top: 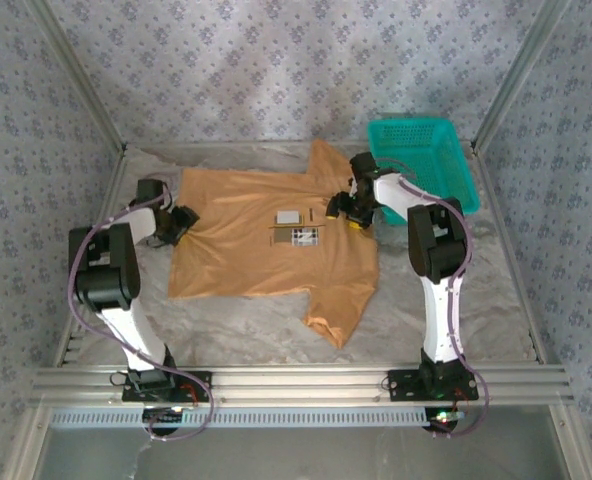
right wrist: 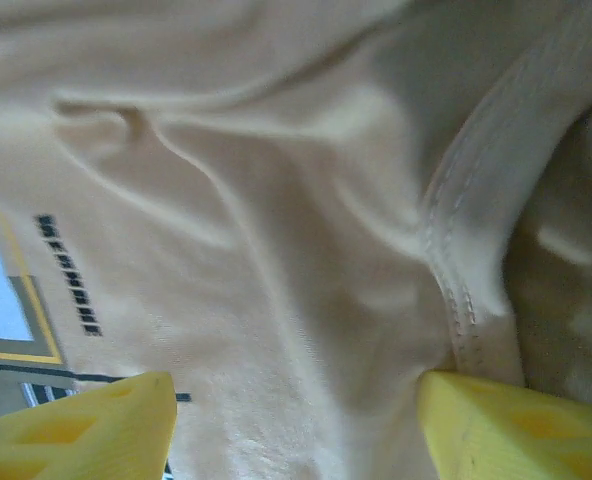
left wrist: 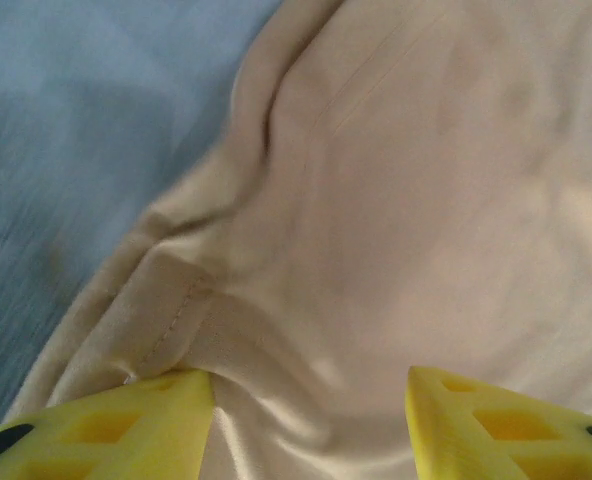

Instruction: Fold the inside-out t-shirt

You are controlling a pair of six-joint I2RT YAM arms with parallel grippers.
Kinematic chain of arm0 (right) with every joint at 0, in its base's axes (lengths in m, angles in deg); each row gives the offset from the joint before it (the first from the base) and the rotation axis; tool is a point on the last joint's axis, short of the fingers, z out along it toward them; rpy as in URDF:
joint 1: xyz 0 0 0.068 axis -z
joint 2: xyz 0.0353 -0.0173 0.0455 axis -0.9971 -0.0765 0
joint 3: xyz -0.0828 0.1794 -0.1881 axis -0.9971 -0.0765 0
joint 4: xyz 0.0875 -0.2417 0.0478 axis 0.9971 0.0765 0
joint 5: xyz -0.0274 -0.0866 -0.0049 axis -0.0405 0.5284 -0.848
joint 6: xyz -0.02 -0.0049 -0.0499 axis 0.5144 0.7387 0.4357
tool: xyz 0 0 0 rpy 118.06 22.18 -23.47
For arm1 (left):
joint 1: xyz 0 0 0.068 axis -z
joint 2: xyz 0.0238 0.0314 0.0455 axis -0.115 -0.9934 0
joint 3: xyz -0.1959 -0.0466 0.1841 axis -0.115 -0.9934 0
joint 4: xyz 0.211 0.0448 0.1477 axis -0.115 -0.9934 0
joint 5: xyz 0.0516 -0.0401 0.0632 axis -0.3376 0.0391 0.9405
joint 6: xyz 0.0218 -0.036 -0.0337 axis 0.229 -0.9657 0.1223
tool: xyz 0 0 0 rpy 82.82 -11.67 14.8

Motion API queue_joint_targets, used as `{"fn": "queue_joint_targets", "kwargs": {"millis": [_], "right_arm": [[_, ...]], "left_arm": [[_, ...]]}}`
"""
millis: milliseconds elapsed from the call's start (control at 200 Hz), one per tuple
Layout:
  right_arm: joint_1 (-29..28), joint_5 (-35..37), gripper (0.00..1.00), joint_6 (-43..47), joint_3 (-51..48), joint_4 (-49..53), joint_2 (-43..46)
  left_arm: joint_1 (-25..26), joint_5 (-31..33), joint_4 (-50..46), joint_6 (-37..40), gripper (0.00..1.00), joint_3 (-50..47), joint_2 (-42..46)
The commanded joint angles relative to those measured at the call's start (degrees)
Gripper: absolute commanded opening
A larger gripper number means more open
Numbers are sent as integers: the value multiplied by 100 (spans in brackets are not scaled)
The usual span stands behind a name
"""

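Soft, light, limp inside-out t-shirt (top: 246, 240), best pinched at collar seam near teal basket (top: 408, 124) and hem far from it; left gripper (left wrist: 309, 380), right gripper (right wrist: 296, 385) both spread, clamping nothing.

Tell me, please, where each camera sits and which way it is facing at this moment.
Top external: above and behind the bases, looking down on the table, t-shirt and teal basket; both arms, left gripper and right gripper.
Left wrist: close above the shirt's seamed edge and grey table; yellow fingers apart.
Right wrist: close above the collar seam and printed label; yellow fingers apart.
Shared: top and right wrist both show the label; all three show the shirt.
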Motion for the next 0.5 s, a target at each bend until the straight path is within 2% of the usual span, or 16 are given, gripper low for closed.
{"fn": "queue_joint_targets", "kwargs": {"millis": [0, 150, 250, 350, 495], "right_arm": [[59, 244, 69, -82, 300, 80, -491], [83, 350, 70, -27, 640, 282, -728], [63, 449, 70, 33, 742, 514, -671], [-23, 536, 71, 109, 474, 506, -215], [-228, 603, 72, 280, -8, 600, 661]], "left_arm": [[-45, 170, -306, 333, 55, 716, -550], [-178, 323, -553, 325, 55, 1317, -1045], [-179, 317, -695, 339, 55, 1353, -997], [-156, 433, -823, 367, 55, 1020, -503], [43, 838, -1018, 555, 56, 333, 743]]}}
